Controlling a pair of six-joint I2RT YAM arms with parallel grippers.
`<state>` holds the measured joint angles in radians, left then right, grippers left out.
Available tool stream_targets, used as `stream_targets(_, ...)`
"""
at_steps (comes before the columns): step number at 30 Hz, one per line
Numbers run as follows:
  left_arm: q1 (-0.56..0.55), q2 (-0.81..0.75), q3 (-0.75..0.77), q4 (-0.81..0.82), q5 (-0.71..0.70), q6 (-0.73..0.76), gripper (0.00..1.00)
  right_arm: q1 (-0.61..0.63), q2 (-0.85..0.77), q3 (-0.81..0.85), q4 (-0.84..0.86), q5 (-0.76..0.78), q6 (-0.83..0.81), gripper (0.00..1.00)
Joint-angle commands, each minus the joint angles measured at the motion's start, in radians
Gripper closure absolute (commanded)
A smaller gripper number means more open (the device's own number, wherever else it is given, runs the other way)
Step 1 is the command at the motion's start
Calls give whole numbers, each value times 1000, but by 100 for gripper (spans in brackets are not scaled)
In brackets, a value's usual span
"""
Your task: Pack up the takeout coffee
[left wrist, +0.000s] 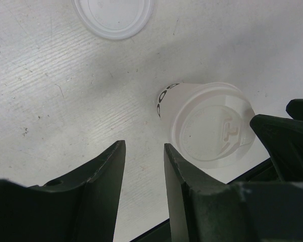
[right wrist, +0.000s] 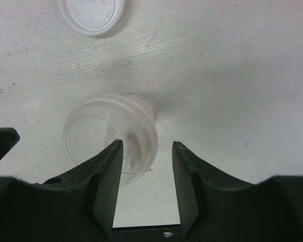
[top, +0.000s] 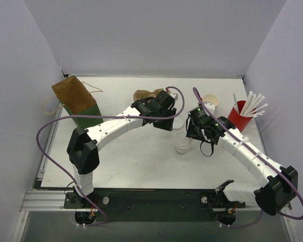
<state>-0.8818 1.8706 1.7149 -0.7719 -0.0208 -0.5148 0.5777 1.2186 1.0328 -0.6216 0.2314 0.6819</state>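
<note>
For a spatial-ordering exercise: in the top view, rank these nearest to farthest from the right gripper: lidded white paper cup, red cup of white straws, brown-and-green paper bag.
1. Lidded white paper cup, just beside the right gripper, mid-table.
2. Red cup of white straws, near the right edge.
3. Brown-and-green paper bag, far left.

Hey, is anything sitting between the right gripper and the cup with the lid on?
Nothing visible does. The right gripper hangs open just above the lidded cup, toward its edge. The loose lid lies farther out on the table, and the left gripper stands off to one side.
</note>
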Motion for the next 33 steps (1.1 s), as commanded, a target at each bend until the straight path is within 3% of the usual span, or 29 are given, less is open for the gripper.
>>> stream_targets(1,3,-51,12,56,18,-8,53,7,-4,-5,-9,20,-4,60)
stream_targets(10,4,-42,17,59,21,-10,54,2,-4,-53,43,-18,-4,63)
stream_targets(19,3,-36,14,63,21,-11,54,-7,-19,-79,45,-14,5,77)
stream_targets(33,-22,-56,-23,112,113,-39,54,-7,-19,-93,60,-30,15,77)
